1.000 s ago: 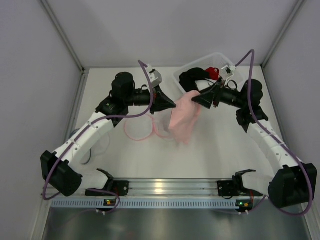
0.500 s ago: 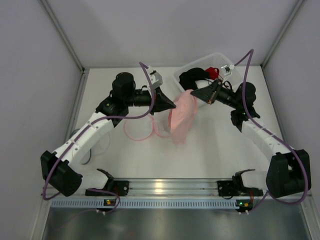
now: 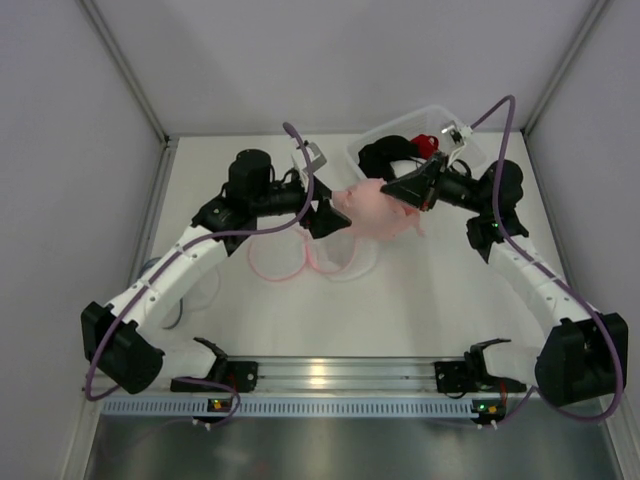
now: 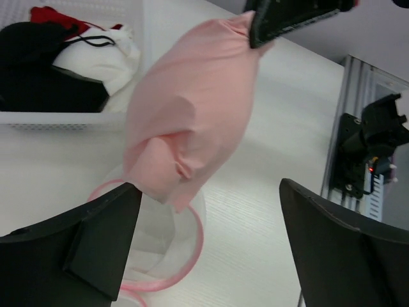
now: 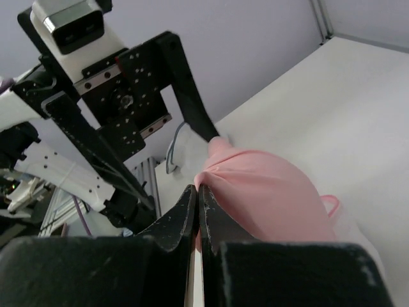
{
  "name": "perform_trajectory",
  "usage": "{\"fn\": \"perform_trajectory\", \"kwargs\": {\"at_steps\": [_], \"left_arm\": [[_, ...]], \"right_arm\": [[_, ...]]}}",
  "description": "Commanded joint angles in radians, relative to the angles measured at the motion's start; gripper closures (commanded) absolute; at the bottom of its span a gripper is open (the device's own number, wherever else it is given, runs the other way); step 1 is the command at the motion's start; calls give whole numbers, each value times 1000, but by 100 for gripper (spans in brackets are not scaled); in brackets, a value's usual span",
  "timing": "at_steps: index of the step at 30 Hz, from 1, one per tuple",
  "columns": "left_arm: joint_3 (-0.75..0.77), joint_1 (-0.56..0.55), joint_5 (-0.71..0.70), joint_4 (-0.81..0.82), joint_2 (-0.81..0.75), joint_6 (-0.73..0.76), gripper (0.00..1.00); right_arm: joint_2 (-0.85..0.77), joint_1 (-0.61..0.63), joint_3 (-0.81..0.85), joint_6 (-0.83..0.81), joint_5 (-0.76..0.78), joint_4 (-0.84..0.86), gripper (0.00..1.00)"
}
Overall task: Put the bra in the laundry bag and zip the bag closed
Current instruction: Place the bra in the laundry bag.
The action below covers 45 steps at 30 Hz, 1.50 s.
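Note:
The pink bra [image 3: 378,210] hangs bunched from my right gripper [image 3: 402,192], which is shut on a pinch of its fabric [image 5: 220,176]. It hovers high above the laundry bag [image 3: 335,262], a sheer white mesh pouch with a pink rim [image 4: 192,246] lying on the table. My left gripper [image 3: 335,212] stands wide open right beside the bra's left end, with nothing between its fingers [image 4: 96,243]. In the left wrist view the bra [image 4: 192,109] dangles over the bag opening, with the right gripper's fingers [image 4: 287,16] at the bra's top.
A clear plastic bin [image 3: 465,135] at the back right holds black, red and white garments [image 4: 70,57]. A second pink ring of the bag [image 3: 272,262] lies to the left. Enclosure walls flank the table, and a metal rail [image 3: 330,375] runs along its near edge.
My left gripper has opened. My right gripper has shut on the bra. The bra, which hung long and low, is now bunched up higher over the bag.

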Motion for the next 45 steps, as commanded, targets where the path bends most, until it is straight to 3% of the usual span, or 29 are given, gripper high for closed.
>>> {"fn": "perform_trajectory", "kwargs": {"at_steps": [1,5,7,15,19,21,25,37,40,41,44,45], "left_arm": [[48,2,-146,23,-63,-8,2],[64,4,-270,41,-99,32,2],[77,8,-258,50,-94,46,2],[199,8,120,21,31,20,2],[216,-2,161,21,61,-54,2],[222,-13,135,21,59,-92,2],[220,-70,-63,13,68,-102,2],[271,-156,-173,-80,202,-25,5],[272,-163,-204,-97,216,-16,14],[272,-165,-200,-97,216,-19,29],[272,-168,-169,-94,217,-19,56],[274,-170,-177,-96,216,-16,75]], "right_arm": [[-30,13,57,-77,-121,46,100],[-48,13,83,-198,-196,-19,100],[-48,13,122,-252,-216,-128,100],[-24,13,168,-298,-190,-199,100],[-24,12,175,-306,-133,-233,100],[-22,13,185,-324,-119,-273,100],[-27,15,177,-304,-142,-233,100],[-33,18,179,-306,-138,-236,100],[-37,18,180,-304,-138,-236,100],[-37,18,180,-303,-136,-236,100],[-34,18,177,-303,-125,-239,100],[-34,19,176,-300,-119,-239,100]]}}
